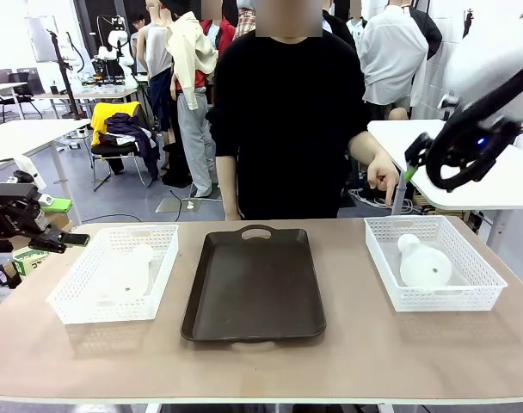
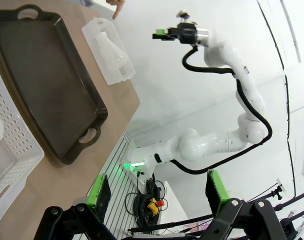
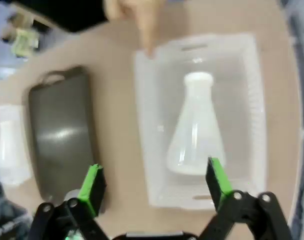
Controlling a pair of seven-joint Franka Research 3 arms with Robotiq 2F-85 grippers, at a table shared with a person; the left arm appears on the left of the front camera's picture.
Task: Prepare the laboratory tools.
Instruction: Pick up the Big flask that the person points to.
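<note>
The surface [image 1: 261, 366] carried a bare dark tray [image 1: 255, 288] at its middle, flanked by the left basket [image 1: 72, 303] and the right basket [image 1: 478, 284]. One frosted flask lay on its side in each: the left flask [image 1: 128, 268] and the right flask [image 1: 423, 262]. The right gripper [image 3: 154, 182] hovered above the right basket, fingers spread and empty. The left gripper [image 1: 59, 222] hung off the surface's left edge, fingers likewise apart. A person's hand [image 1: 382, 176] pointed at the right basket's far corner. This looked like the approach to a first pick, calling next for a descent that straddled the right flask.
</note>
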